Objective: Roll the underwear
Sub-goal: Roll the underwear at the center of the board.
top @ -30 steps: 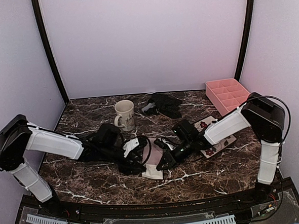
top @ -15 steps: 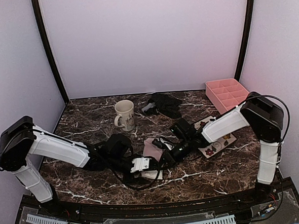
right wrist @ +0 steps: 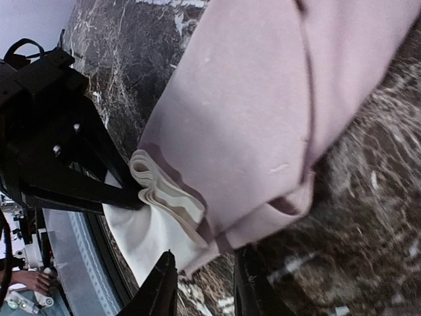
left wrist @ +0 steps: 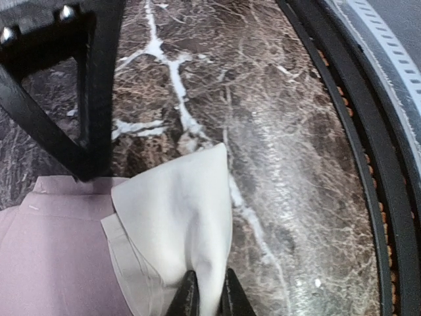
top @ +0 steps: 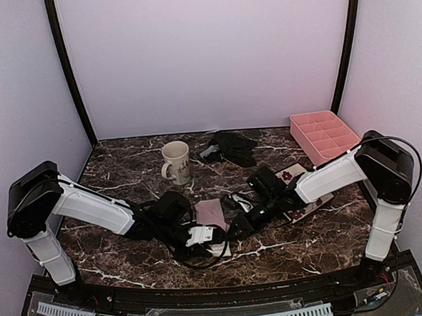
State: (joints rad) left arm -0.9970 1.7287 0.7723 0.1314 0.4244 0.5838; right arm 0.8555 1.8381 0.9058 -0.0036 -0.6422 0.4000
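Note:
The pale pink and white underwear lies folded on the marble between my two grippers. In the left wrist view my left gripper is shut on its white flap, next to the pink part. In the top view the left gripper is at the garment's near edge. My right gripper stands open at the pink fold's lower corner, which reaches between the fingertips. From above, the right gripper sits at the garment's right side. The black underwear lies bunched at the back.
A cream mug stands behind the left arm. A pink divided box is at the back right. The flowered white plate lies under the right forearm. The table's black front rim runs close to the left gripper.
My left gripper has moved down to the garment's near edge and shut on the white flap. The right gripper's jaws have parted, and the garment still lies in about the same place.

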